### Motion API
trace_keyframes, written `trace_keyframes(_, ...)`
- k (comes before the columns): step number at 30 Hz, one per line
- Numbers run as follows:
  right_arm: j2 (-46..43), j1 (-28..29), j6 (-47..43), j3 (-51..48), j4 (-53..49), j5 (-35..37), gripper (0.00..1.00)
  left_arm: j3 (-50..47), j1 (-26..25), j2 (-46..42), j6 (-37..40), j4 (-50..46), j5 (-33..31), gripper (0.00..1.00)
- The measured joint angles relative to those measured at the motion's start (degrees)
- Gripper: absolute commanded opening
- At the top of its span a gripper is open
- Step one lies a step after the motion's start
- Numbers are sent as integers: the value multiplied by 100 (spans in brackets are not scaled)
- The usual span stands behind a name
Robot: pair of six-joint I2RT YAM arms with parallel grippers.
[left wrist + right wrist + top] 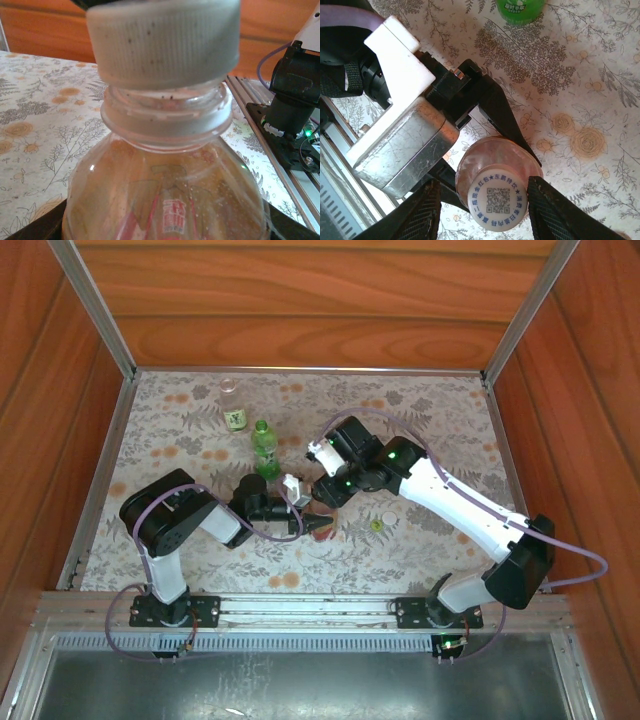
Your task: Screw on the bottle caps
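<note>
Held bottle: clear plastic bottle of reddish-amber liquid (165,195), upright between the left fingers. Its base is cut off in the left wrist view, and from overhead both grippers cover most of it.
Left gripper (320,526): black left fingers (506,120) are closed on the bottle's body, one on each side. In the right wrist view one tip shows past the bottle's side and the other is hidden under the bottle; in the left wrist view they are dark slivers at the lower corners.
Cap on bottle: white ribbed plastic cap (497,200), sitting on the bottle's mouth between the right fingers. The right wrist view gives its top, printed with a square code. The left wrist view gives its ribbed side, with bare thread showing under its rim.
Right gripper (484,182): right fingers (426,215) stand apart astride the cap. There is a clear gap on one side and the other finger is just beside the cap; contact cannot be told. Their roots are cut off by the frame.
Green plastic bottle (265,450): ahead of the right fingertips, apart from them. It is cut off in the right wrist view and whole from overhead.
Clear labelled bottle (235,412): beyond the green one; its label is too small to read.
Loose caps: yellow-green cap (376,526) and pale cap (390,518), just beside each other on the floral cloth (450,420), near the right fingers.
</note>
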Motion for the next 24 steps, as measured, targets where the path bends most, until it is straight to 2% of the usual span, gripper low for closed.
trace_keyframes(9,61,-63,68,0,-17,-44,41,0,0,0,2,-2,9,60)
trace_keyframes(14,61,-74,68,0,-42,-33,34,0,0,0,2,-2,20,60)
trace_keyframes(24,61,-74,52,0,-39,-20,35,0,0,0,2,-2,31,60)
